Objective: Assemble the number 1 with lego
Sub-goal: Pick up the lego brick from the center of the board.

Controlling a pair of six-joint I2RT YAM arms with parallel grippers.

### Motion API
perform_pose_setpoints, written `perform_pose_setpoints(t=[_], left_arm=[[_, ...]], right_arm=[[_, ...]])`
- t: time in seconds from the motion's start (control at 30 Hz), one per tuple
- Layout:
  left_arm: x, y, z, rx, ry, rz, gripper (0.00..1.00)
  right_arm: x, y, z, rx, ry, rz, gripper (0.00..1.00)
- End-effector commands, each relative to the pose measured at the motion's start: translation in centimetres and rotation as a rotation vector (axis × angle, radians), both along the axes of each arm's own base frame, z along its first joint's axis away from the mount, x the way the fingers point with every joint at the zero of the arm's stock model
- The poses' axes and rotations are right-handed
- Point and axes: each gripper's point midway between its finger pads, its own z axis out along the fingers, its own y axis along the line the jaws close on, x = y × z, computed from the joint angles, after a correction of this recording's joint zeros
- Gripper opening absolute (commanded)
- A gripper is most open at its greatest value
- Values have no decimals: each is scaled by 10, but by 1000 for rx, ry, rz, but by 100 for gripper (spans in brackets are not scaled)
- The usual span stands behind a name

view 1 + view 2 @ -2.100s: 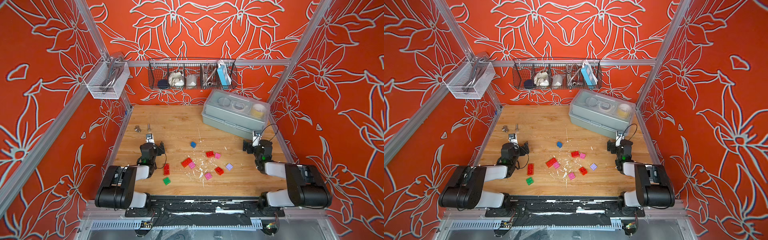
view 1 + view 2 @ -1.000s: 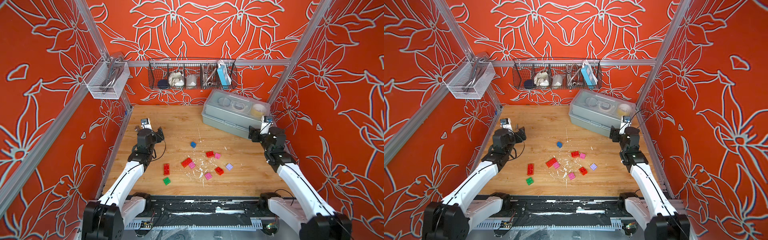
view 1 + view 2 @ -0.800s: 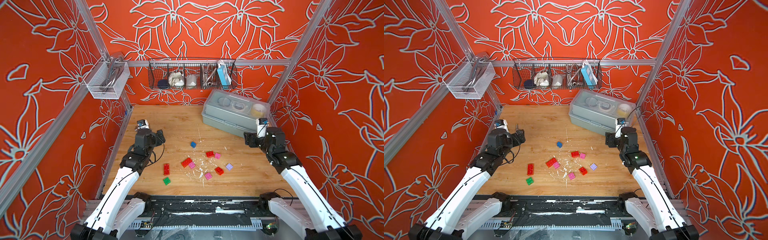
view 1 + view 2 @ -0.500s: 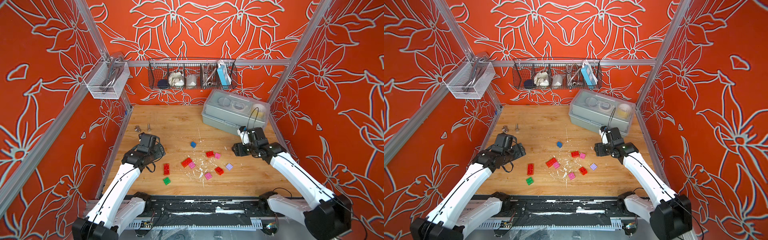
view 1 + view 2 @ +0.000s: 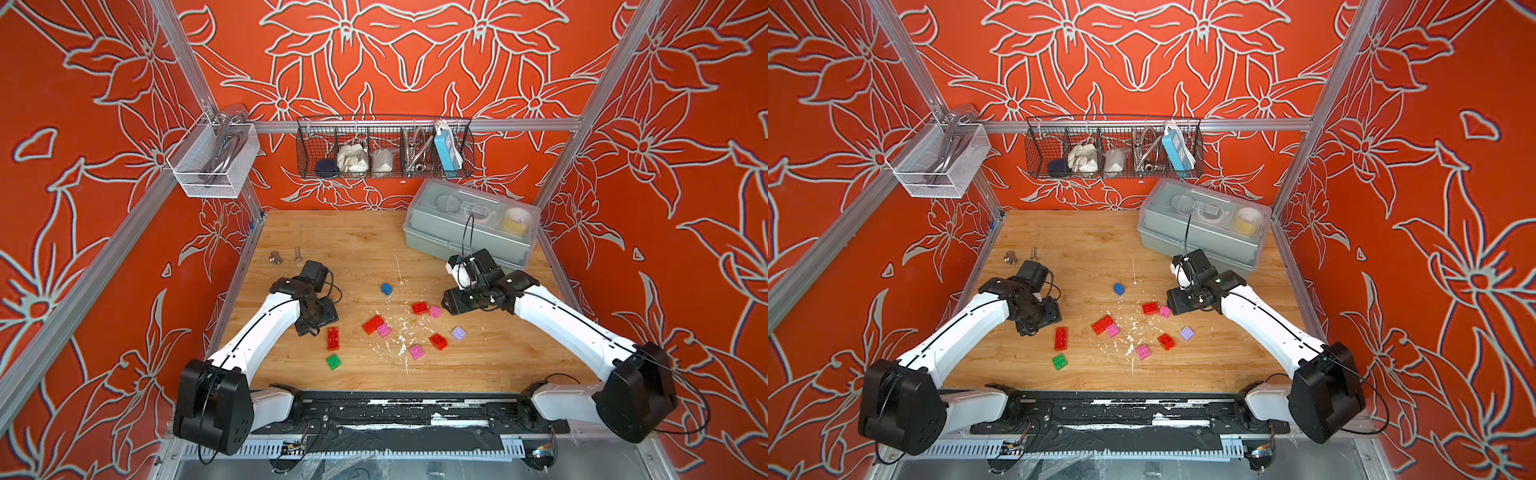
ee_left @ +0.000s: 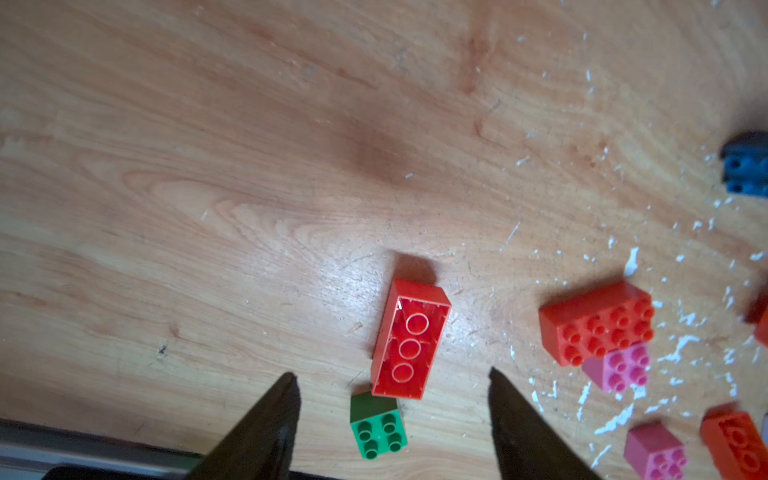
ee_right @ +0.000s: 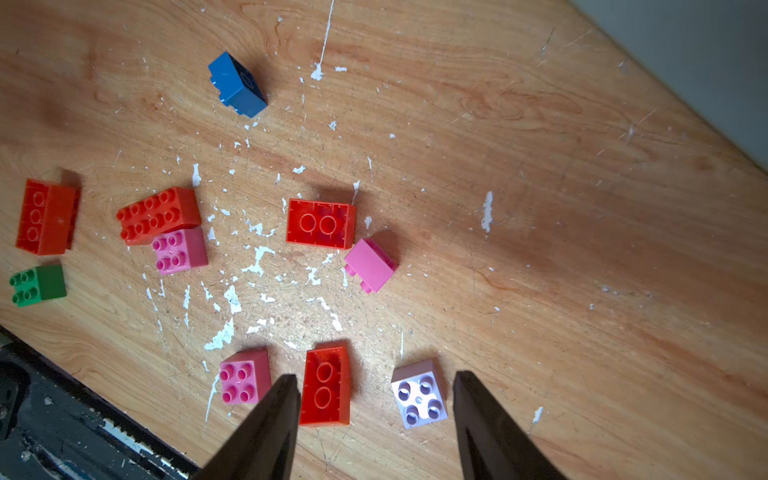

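Here, loose lego bricks (image 5: 372, 324) lie spread on the wooden table (image 5: 332, 241).
The left gripper (image 6: 391, 374) has its fingers apart, near a long red brick (image 6: 409, 338) with a green brick (image 6: 376, 428) beside it. The right gripper (image 7: 374, 376) has its fingers apart too, near a small red brick (image 7: 326, 386) and a lilac brick (image 7: 419, 392).
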Motion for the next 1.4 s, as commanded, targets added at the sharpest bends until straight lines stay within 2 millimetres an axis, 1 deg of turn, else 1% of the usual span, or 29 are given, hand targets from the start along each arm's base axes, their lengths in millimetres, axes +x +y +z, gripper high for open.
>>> perform_pose_setpoints(t=[0.0, 0.13, 0.33, 0.37, 0.43, 0.57, 0.77, 0.83, 1.03, 1.1, 1.17, 1.2, 1.3, 1.37], left_arm=[[-6, -11, -6, -49, 54, -36, 66], [-9, -15, -19, -62, 110, -75, 65], [-3, -17, -32, -54, 126, -134, 66], [-3, -16, -35, -48, 137, -139, 65], [-3, -17, -40, -49, 159, -157, 61], [-2, -22, -46, -69, 191, -172, 60], [-1, -29, -56, -108, 228, -176, 60], [-2, -30, -60, -112, 254, -180, 53], [-8, -32, -71, -121, 326, -195, 42], [-8, -33, -72, -123, 334, -198, 38], [-6, -34, -70, -126, 332, -201, 29], [-5, -34, -69, -128, 334, -200, 28], [2, -41, -56, -162, 314, -197, 24], [13, -50, -39, -208, 281, -191, 23]], right_arm=[[10, 14, 12, 44, -14, 4, 64], [14, 19, 12, 48, -10, 19, 64], [16, 22, 13, 56, -12, 35, 65], [15, 23, 13, 58, -9, 39, 65], [14, 24, 13, 61, -10, 48, 64], [15, 23, 14, 61, -32, 62, 63], [12, 21, 11, 53, -32, 68, 63], [12, 21, 13, 53, -38, 73, 63], [11, 19, 15, 51, -54, 78, 62], [10, 20, 16, 56, -53, 80, 60], [9, 21, 17, 65, -51, 81, 59], [9, 22, 20, 74, -54, 83, 58], [7, 30, 31, 123, -63, 114, 57], [2, 43, 43, 191, -52, 169, 58]])
